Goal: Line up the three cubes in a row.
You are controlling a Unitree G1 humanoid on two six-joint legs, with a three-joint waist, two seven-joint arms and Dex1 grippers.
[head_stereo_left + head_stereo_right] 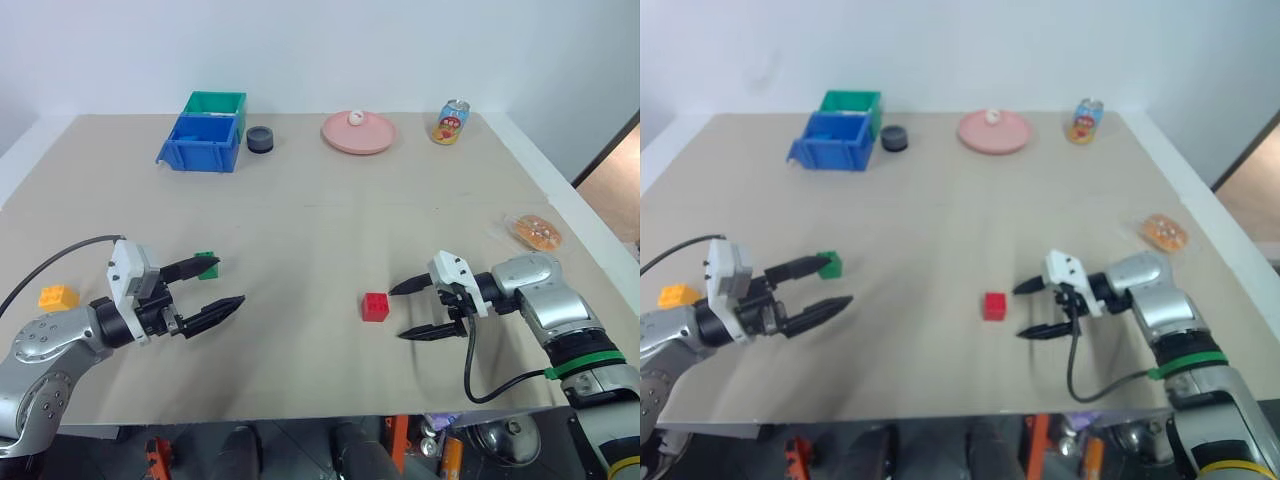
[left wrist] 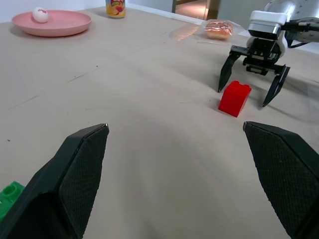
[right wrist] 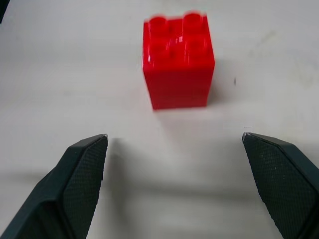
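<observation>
The red cube stands alone on the table, right of centre near the front. My right gripper is open just to its right, fingers pointing at it with a small gap between; the right wrist view shows the red cube standing free beyond the fingertips. The green cube sits at the left, right behind the upper finger of my open left gripper, which holds nothing. Whether that finger touches it I cannot tell. The yellow-orange cube lies at the far left near the table edge.
At the back left a blue bin stands in front of a green bin, with a dark round container beside them. A pink plate with a white ball, a can and a wrapped snack are to the right.
</observation>
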